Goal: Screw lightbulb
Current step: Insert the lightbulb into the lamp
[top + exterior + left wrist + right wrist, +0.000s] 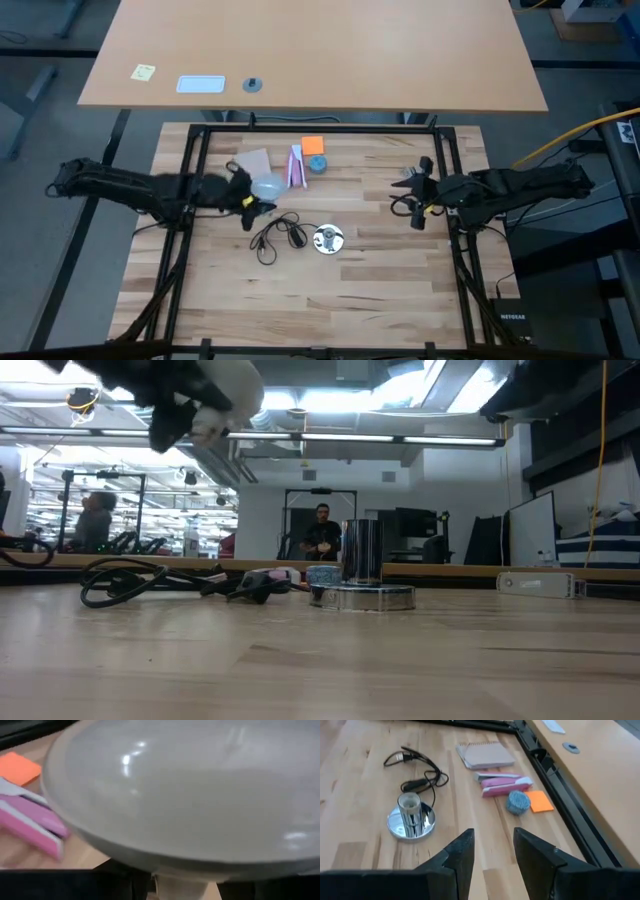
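Observation:
The frosted white lightbulb [268, 186] is off the table at the left, and my left gripper [250, 194] is shut on it. Its globe [190, 795] fills the left wrist view and shows high up in the low view [232, 390]. The round silvery socket [328, 239] [411, 817] stands on its flat base mid-table, its opening facing up. Its thin dark cord [275, 233] lies loose to the left. My right gripper [412, 186] hovers open near the table's right side, with nothing between its fingers [462, 855]. My left gripper holds the lightbulb at its narrow end; the globe [150, 855] hides the place of contact in the wrist view. The fingers come from the table's left, slanting slightly down. The globe sticks out past the fingertips, and the lightbulb is lifted clear of the table.
A pink-and-white stapler [297, 167], an orange note pad [313, 145], a small blue ball [317, 163] and a spiral notepad [255, 162] lie at the far middle. A black frame [320, 128] borders the table. Bare wood lies near the front edge. People stand in the room behind [322, 530].

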Controlling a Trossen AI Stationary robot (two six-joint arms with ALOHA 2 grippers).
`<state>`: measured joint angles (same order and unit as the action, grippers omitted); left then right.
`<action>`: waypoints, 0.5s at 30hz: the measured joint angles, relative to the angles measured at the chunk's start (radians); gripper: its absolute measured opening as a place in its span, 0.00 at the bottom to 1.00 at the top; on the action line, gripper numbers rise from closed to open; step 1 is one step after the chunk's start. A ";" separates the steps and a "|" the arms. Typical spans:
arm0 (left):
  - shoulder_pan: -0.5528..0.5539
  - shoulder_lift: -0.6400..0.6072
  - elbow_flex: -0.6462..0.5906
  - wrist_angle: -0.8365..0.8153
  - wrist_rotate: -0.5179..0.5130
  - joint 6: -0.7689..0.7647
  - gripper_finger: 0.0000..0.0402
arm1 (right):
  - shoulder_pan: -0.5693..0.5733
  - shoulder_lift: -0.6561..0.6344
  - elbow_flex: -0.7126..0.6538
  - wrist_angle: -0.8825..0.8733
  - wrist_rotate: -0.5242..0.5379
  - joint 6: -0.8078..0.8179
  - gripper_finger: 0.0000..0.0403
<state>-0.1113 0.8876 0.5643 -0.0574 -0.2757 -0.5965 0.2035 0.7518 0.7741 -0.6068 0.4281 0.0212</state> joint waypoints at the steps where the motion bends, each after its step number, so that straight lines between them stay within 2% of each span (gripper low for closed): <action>1: -0.029 0.002 -0.050 0.105 -0.044 -0.014 0.41 | 0.000 0.000 -0.018 0.017 -0.001 0.001 0.35; 4: -0.102 0.054 -0.180 0.423 -0.179 -0.026 0.41 | 0.000 0.000 -0.091 0.125 -0.013 0.025 0.35; 7: -0.145 0.159 -0.244 0.689 -0.297 0.042 0.41 | 0.000 0.003 -0.196 0.345 -0.039 0.022 0.35; 12: -0.155 0.394 -0.222 0.976 -0.323 0.181 0.41 | 0.000 0.056 -0.392 0.816 -0.082 0.002 0.35; 15: -0.148 0.540 -0.177 1.108 -0.320 0.237 0.41 | 0.000 0.119 -0.460 1.000 -0.085 0.004 0.35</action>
<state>-0.2589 1.4274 0.3874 1.0506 -0.5961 -0.3593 0.2035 0.8704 0.3141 0.3931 0.3434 0.0247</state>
